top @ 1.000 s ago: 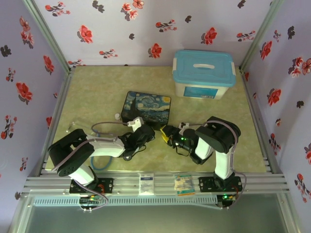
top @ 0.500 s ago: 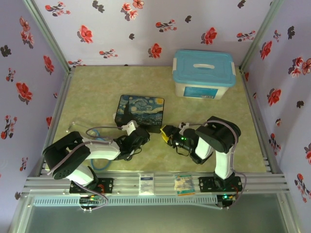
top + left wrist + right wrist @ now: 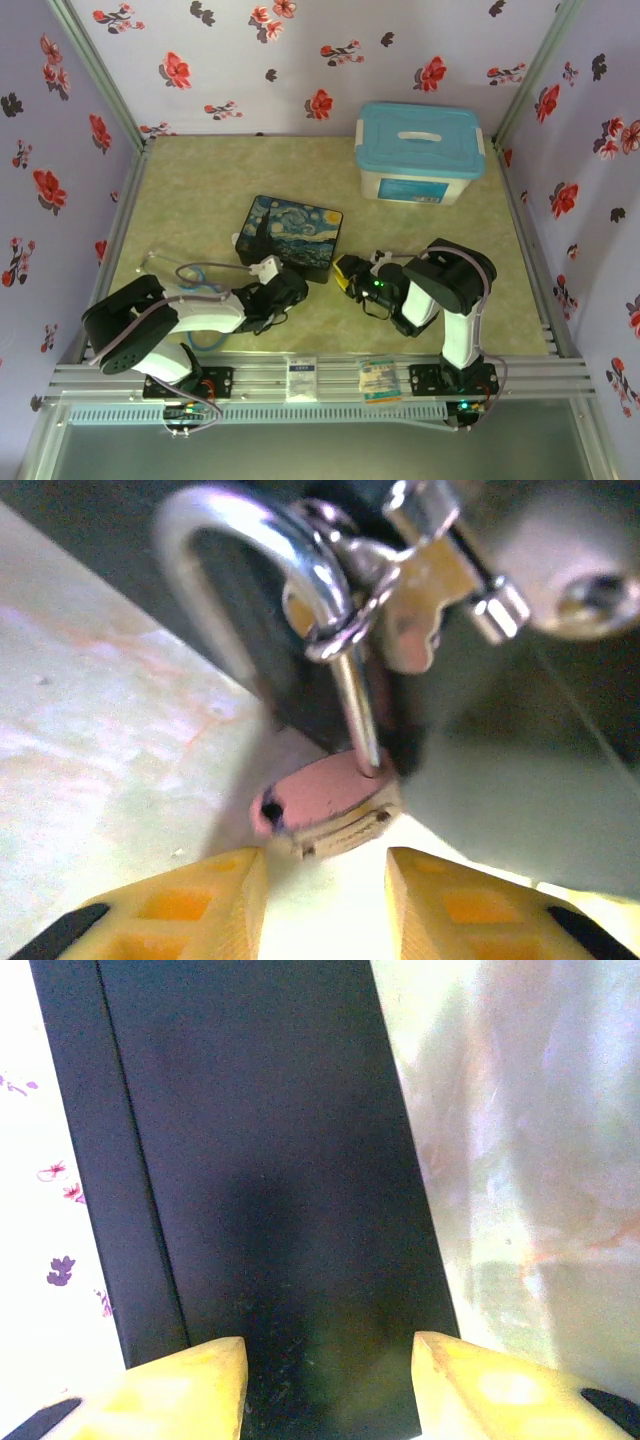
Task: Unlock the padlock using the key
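One short reach ahead of the left gripper (image 3: 325,878), jaws parted and empty, lies the padlock (image 3: 322,805), shackle pointing away.

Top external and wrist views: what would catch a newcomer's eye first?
In the left wrist view, a small padlock with a silver shackle and a key on a ring sits in front of a dark surface, just beyond the open left gripper. From above, a blue-lidded box sits at the back right and a painted tin in the middle.
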You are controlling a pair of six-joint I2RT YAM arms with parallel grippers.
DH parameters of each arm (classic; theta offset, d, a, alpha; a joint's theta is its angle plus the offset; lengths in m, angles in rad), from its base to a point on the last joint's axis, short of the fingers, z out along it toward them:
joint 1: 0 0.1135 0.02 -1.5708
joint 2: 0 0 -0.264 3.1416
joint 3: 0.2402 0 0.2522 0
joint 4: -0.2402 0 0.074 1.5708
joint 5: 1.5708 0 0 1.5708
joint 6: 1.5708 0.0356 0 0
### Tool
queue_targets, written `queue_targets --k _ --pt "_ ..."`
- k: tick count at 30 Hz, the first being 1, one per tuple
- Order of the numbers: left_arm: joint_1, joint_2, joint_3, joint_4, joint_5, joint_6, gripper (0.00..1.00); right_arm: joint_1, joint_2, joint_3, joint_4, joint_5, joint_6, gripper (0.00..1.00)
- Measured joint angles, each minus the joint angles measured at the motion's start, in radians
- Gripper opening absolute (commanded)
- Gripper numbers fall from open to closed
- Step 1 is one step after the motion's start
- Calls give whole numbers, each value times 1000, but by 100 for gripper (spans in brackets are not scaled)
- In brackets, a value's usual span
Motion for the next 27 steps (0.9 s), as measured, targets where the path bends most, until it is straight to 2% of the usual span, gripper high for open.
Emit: queue_targets --k 1,6,9,13,18,19,20,22,24,27 --pt "-2 -1 16 -44 -4 7 30 0 0 1 0 0 1 48" --pt "-6 35 131 -260 -38 63 30 0 4 5 1 5 3 48" --pt "-12 74 182 -319 -59 98 30 0 6 6 2 7 3 48" --pt "-24 98 203 -354 -73 135 20 0 14 6 10 8 3 47" --pt "-52 121 333 -526 -126 181 5 0 17 6 15 9 3 47" --pt "-60 121 361 -553 -140 190 7 0 17 6 15 9 3 47" --pt "-65 119 381 -568 -150 193 12 0 17 6 15 10 3 47" --pt "-71 105 390 -586 -156 205 30 0 17 6 15 10 3 47" --pt "-74 77 388 -610 -156 215 41 0 17 6 16 10 -1 47" --pt "-74 6 372 -626 -156 225 48 0 13 5 9 9 -37 47"
